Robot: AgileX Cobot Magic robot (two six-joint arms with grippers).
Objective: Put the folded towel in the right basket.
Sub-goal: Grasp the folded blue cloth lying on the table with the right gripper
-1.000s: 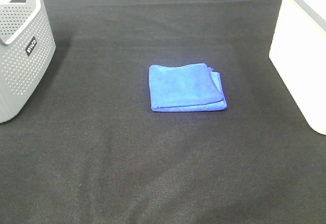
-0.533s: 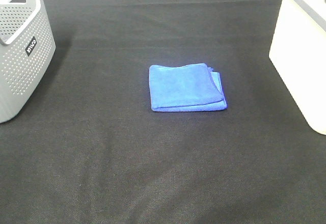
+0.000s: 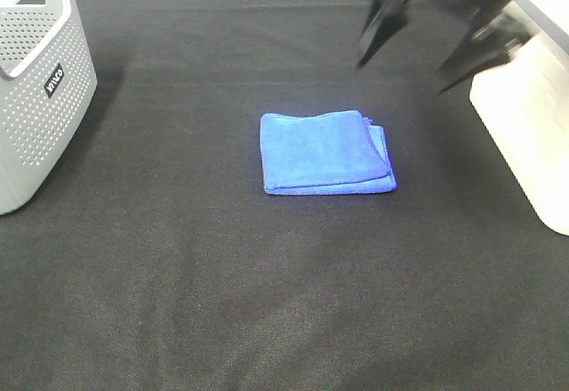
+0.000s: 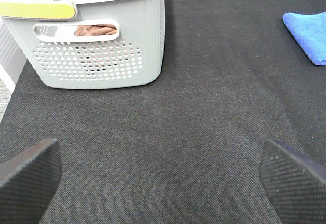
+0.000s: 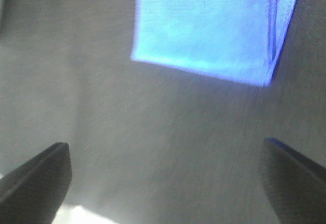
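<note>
Newly swung into view, the right gripper (image 3: 402,75) hangs wide open and empty beyond the folded blue towel (image 3: 325,153) — flat, centred on the black table (image 3: 178,267). Best to descend squarely and pinch every layer together.

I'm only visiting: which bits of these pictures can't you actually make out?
- Right basket, high view: cut off by the picture's right edge, and its inside is not shown.
- Right pincer, high view: motion-blurred, so its details are lost.
- Left basket, left wrist view: its wall hides the contents. Only a brown thing shows through the handle slot and a grey-purple one over the rim, too little to identify.
- Towel, right wrist view: blurred and cut off by the picture's edge.
</note>
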